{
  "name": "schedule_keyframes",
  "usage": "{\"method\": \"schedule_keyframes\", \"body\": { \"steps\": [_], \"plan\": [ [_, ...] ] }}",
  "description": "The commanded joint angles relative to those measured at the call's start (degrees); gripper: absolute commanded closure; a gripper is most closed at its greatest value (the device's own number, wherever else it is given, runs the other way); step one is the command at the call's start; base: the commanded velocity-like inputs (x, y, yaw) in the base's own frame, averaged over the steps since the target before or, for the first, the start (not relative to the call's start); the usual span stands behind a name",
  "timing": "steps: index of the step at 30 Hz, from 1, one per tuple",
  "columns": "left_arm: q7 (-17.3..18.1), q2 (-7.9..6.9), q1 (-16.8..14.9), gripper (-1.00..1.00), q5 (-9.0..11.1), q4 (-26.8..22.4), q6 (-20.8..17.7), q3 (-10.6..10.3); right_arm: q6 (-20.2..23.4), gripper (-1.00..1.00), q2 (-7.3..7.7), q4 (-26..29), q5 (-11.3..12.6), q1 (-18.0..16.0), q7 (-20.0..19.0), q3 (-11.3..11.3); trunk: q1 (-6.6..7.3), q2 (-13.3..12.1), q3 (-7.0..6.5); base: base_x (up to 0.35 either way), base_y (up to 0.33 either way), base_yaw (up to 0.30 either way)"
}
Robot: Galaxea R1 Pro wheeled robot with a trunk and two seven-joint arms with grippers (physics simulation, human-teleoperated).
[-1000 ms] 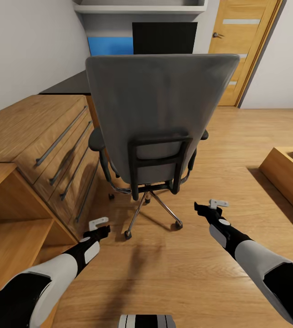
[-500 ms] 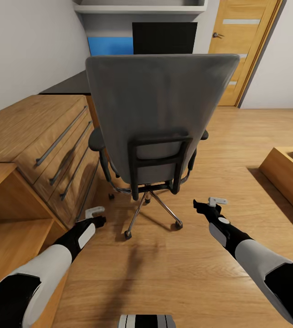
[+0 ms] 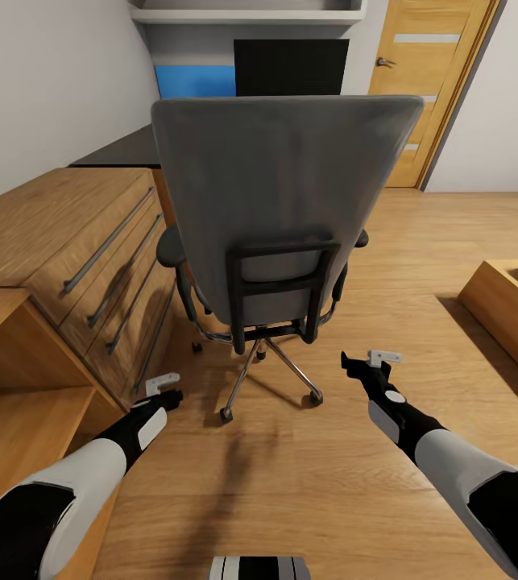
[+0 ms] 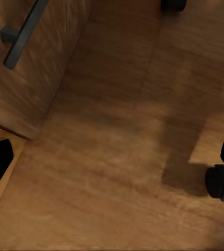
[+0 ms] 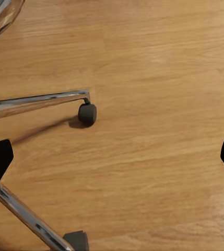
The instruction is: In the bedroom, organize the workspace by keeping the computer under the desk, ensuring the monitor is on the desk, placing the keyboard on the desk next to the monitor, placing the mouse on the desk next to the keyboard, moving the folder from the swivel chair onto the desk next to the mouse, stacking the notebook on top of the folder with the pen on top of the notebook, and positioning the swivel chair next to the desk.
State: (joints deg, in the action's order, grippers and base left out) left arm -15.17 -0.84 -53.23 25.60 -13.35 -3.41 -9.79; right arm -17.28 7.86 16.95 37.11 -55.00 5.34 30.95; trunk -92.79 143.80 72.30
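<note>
Both pincers hang empty with jaws apart over the wooden floor (image 3: 307, 483), the left pincer (image 3: 164, 387) low beside the drawer unit (image 3: 89, 266) and the right pincer (image 3: 367, 360) just behind the swivel chair (image 3: 279, 217). Ahead of them the chair's back faces the robot and hides its seat, so the folder cannot be confirmed. Judged from this, nothing is yet moved: the chair stands near the desk (image 3: 126, 151) beyond it, where a dark monitor (image 3: 291, 66) appears, all other items unseen

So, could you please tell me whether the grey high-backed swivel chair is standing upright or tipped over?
Upright: the grey high-backed swivel chair stands with its backrest vertical and its chrome base legs and castors resting flat on the wooden floor.
</note>
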Motion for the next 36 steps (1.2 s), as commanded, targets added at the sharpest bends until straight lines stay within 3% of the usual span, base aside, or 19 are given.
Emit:
{"method": "schedule_keyframes", "body": {
  "steps": [1,5,9,18,23,30,32,33,36],
  "plan": [
    [-0.4,-0.04,0.0,-1.00,0.3,0.2,-0.3,-0.5,-0.7,-1.00,0.02,0.0,0.3,0.0,0.4,0.5,0.01,0.0,0.04,0.000,0.000,0.000],
    [-0.4,-0.08,0.0,-1.00,0.2,1.9,0.3,-0.5,-2.9,-1.00,-0.06,0.1,-0.2,0.3,0.4,0.7,0.01,0.0,0.04,0.000,0.000,0.000],
    [-0.3,0.06,0.0,-1.00,0.2,2.8,3.6,-0.5,-5.2,-1.00,-0.30,0.0,-1.2,0.7,0.4,0.7,0.01,0.0,0.04,0.000,0.000,0.000],
    [-0.3,2.07,0.0,-1.00,0.0,6.7,13.5,-0.7,-8.7,-1.00,-1.43,-0.4,-4.1,1.0,0.6,0.8,0.01,0.0,0.04,0.000,0.000,0.000],
    [-0.5,2.54,0.0,-1.00,0.0,7.5,16.3,-0.8,-12.2,-1.00,-1.67,-0.5,-4.6,1.0,0.8,0.8,0.01,0.0,0.04,0.000,0.000,0.000],
    [-0.8,3.92,0.0,-1.00,0.0,6.6,15.4,-1.0,-13.8,-1.00,-1.93,-1.0,-4.7,1.0,2.9,0.9,0.01,0.0,0.04,0.000,0.000,0.000],
    [-0.8,4.36,0.0,-1.00,0.1,5.4,12.3,-1.0,-14.0,-1.00,-2.60,-1.2,-4.7,1.0,3.7,0.9,0.01,0.0,0.04,0.000,0.000,0.000],
    [-0.7,4.57,0.0,-1.00,0.2,3.9,8.6,-0.8,-14.1,-1.00,-3.60,-1.3,-4.8,1.0,4.2,0.7,0.01,0.0,0.04,0.000,0.000,0.000],
    [-0.5,4.67,0.0,-1.00,0.2,3.1,7.4,-0.7,-14.2,-1.00,-4.05,-1.3,-4.8,1.0,4.4,0.6,0.01,0.0,0.04,0.000,0.000,0.000]
  ]
}}
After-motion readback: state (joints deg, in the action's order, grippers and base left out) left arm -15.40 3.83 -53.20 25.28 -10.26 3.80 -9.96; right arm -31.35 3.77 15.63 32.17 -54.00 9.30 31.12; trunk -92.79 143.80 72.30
